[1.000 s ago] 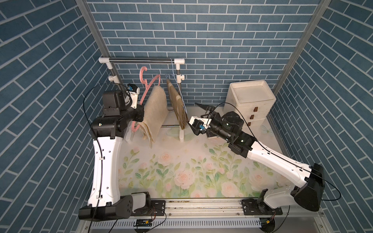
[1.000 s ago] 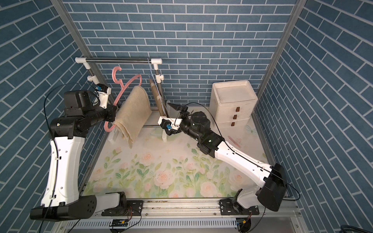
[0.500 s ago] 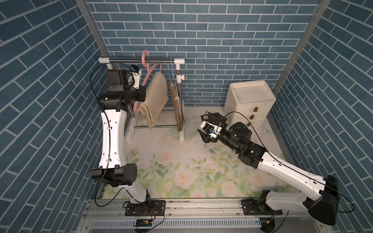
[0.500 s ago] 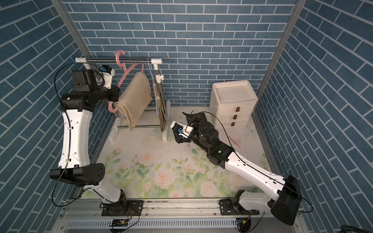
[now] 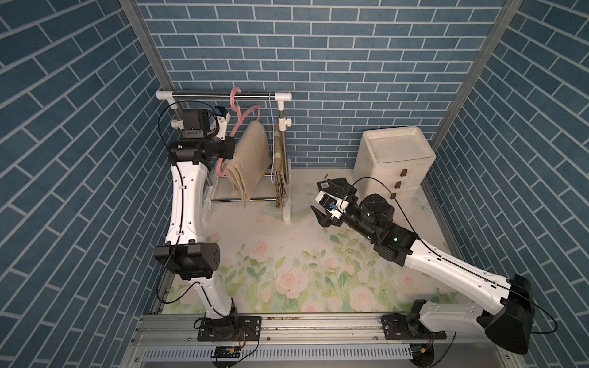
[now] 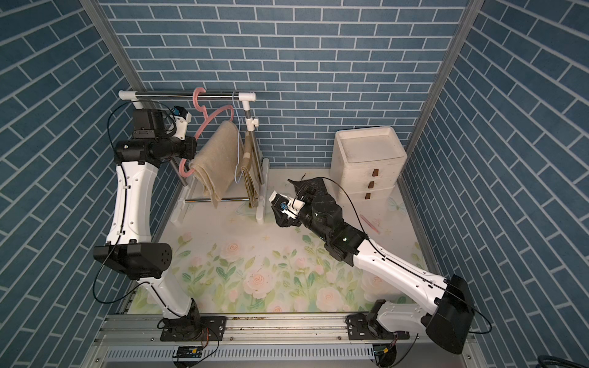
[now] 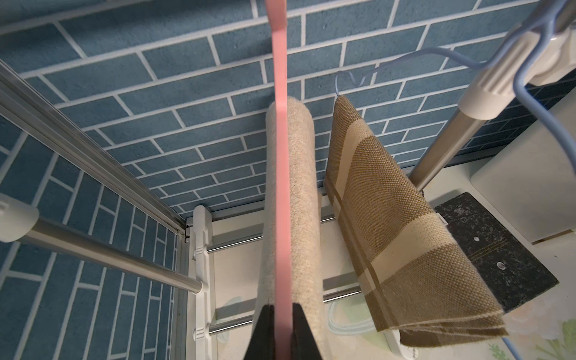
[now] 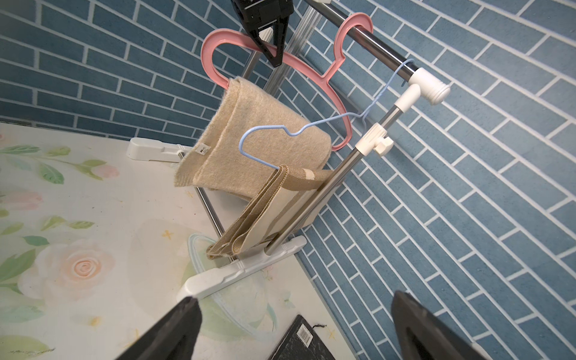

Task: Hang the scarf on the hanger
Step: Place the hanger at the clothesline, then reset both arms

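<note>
The right gripper (image 5: pixel 323 199) is hovering in front of the rack (image 5: pixel 204 94), off to the right of it and well apart from it. Its jaws are standing wide apart with nothing between them. Below it, a flat black pad (image 8: pixel 299 343) is lying on the flowered table (image 5: pixel 287 270), near the rack's right foot.

On the rack, a striped cloth (image 8: pixel 265 212) is hanging from a blue wire hanger (image 8: pixel 271 127) at the right end of the top bar. Just left of it, the pink hanger (image 5: pixel 243 119) is hooking over the rack's top bar and is hanging tilted, its left end low. The scarf (image 5: pixel 251 159) is lying folded over this hanger's lower bar, with both halves drooping between the rack's posts, clear of the table.

At the rack's left side, the left gripper (image 7: pixel 282 311) is clamping the pink hanger's arm. In the left wrist view its black fingers (image 7: pixel 265 330) are pressing on either side of the pink strip.

Right of the rack, a white drawer chest (image 5: pixel 395 153) is standing against the brick wall.
</note>
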`<state>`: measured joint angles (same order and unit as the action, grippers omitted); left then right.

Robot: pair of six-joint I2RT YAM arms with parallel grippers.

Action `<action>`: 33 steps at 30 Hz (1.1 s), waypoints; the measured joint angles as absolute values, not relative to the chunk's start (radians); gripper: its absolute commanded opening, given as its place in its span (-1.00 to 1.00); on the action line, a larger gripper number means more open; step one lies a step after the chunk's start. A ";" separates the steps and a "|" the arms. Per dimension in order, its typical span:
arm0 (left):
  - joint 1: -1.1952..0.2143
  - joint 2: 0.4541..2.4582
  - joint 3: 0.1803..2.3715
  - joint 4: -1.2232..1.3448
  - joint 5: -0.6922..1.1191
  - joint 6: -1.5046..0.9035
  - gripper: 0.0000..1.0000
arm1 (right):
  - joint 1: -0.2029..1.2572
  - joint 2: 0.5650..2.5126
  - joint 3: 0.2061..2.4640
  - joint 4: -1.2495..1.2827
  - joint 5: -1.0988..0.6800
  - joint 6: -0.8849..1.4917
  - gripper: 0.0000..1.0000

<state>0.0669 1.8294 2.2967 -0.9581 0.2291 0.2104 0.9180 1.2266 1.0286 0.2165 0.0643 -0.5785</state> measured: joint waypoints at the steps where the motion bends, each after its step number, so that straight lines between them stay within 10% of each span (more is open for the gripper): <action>1: 0.067 1.832 2.299 -0.958 0.229 0.211 -1.00 | 0.918 1.227 1.026 0.216 0.064 -0.578 0.99; 17: 0.068 1.515 1.863 -0.744 0.198 0.154 0.54 | 0.772 1.089 0.991 0.163 0.110 -0.454 0.99; 33: 0.068 0.706 0.867 -0.294 0.173 -0.174 0.67 | 0.337 0.797 0.759 0.013 0.183 -0.114 0.99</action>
<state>0.0677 0.7063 0.8673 -0.2943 0.1734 -0.1741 0.3367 0.7971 0.7586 0.0132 0.1829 -0.1139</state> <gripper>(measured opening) 0.836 0.994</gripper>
